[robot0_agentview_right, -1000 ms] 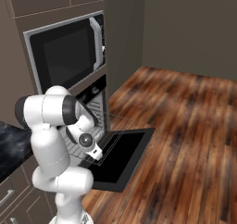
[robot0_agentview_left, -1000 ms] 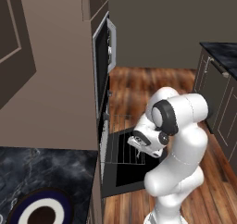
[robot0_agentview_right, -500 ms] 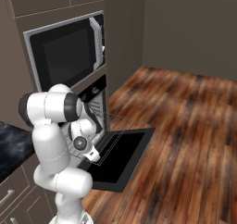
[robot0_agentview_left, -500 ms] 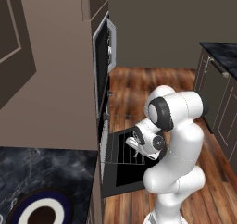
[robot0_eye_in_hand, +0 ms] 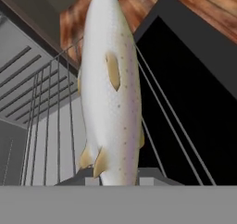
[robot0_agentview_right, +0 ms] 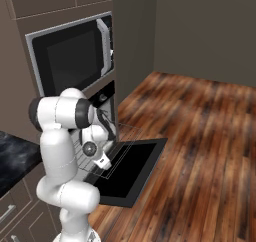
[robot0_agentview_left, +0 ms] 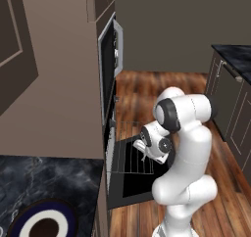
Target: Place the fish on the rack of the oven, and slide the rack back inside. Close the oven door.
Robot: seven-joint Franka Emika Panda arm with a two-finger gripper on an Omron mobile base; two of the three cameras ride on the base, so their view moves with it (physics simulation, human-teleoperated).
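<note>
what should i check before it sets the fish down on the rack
1. Oven door fully down: ok.
2. Rack pulled out over the door: ok.
3. Fish in the gripper: ok in the hand view, though the fingertips are hidden.
4. Fish above the rack bars: ok, bars lie behind it in the hand view.
5. Gap between fish and rack: cannot tell.
6. Oven cavity free for the rack: cannot tell.
</note>
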